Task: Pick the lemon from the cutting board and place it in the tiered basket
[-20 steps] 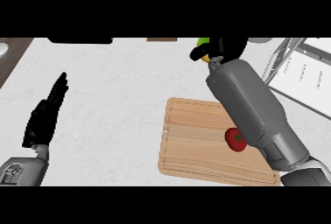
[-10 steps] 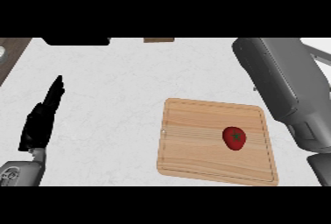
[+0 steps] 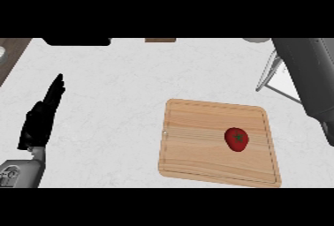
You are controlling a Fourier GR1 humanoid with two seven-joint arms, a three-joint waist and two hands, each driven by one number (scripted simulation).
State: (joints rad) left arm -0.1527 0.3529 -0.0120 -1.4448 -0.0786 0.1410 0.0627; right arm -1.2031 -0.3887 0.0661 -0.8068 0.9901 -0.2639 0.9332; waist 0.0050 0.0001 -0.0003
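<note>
Where tomato (image 3: 236, 139) sits, board (image 3: 195, 145) shows.

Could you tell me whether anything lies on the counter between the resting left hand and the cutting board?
Nothing visible does. Bare counter separates the left hand from the cutting board. No lemon shows on the board, only a red tomato.

I count one wooden cutting board (image 3: 218, 143) on the surface (image 3: 117, 88), and one red tomato (image 3: 236, 139) on it. One hand (image 3: 42, 117) shows, at the left.
</note>
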